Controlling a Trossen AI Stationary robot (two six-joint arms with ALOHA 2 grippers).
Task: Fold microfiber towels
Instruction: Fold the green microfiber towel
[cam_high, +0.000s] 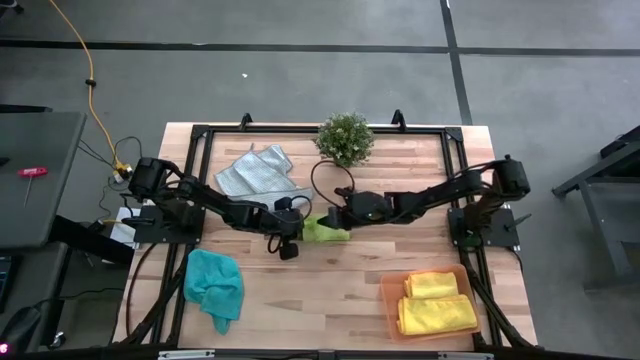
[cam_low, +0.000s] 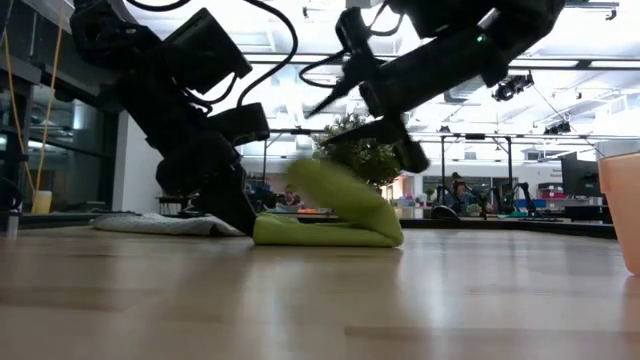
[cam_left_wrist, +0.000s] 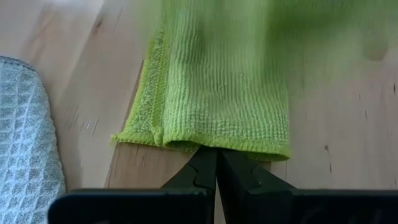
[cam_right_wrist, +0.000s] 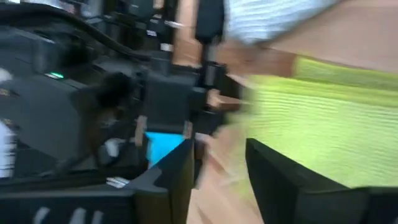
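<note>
Pale wood tabletop w/ ribbed lime green towel (cam_left_wrist: 214, 81) pinched in closed left end effector (cam_left_wrist: 216, 163); right end effector (cam_right_wrist: 221, 180) parted.

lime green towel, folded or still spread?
Folded. The lime green towel lies doubled, its top layer curving over onto the bottom one; the left wrist view shows stacked hemmed edges at the shut left gripper.

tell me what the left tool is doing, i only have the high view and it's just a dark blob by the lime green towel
Observer: The left tool is shut on the near hem of the lime green towel, pinning it to the table.
Operator: is the right tool on it too
Observer: The right tool shows a gap between its fingers, with the towel beside them, not visibly between them.
Operator: is the towel flat
Observer: No, in the low view it is doubled over, its upper layer bulging above the lower one.
</note>
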